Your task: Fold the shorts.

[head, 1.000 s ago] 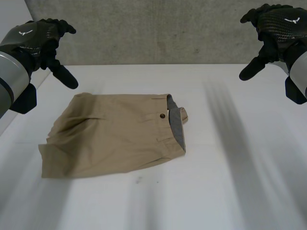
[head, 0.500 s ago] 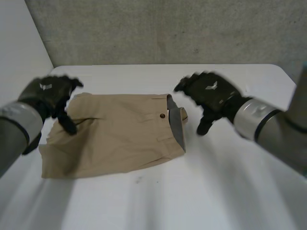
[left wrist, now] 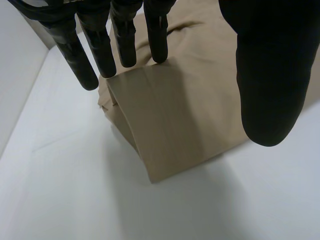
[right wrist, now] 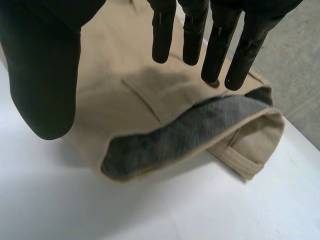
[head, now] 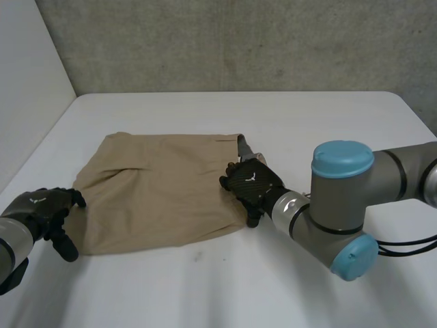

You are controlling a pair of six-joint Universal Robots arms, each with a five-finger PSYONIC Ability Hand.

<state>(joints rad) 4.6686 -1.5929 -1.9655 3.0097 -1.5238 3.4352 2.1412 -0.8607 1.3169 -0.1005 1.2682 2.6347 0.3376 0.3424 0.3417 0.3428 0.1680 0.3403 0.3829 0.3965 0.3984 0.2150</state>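
While the khaki shorts (head: 164, 188) lie flat on the white table (head: 328, 130), their long axis runs from one hand to the other. The leg hems are at the left hand's (head: 41, 208) fingers and the waist is at the right hand's (head: 249, 183) fingers. Each hand is therefore nearest its own end of the cloth, and a fold along that axis would seem to call for one end to be carried towards the other.

In the left wrist view the fingers (left wrist: 125, 40) are straight and spread, with the thumb (left wrist: 270, 75) held well apart. The hem corner (left wrist: 165, 125) lies just beyond the fingertips and between them and the thumb, and nothing is gripped.

In the right wrist view the fingers (right wrist: 190, 35) are likewise straight and the thumb (right wrist: 45, 75) stands wide of them. The grey-lined waistband (right wrist: 185, 135) gapes open just past the fingertips, and this hand holds nothing either.

Whether any fingertip actually presses the cloth I cannot tell at either end. In the head view the right hand covers the middle of the waist edge. The underside layer of the shorts is hidden beneath the top layer.
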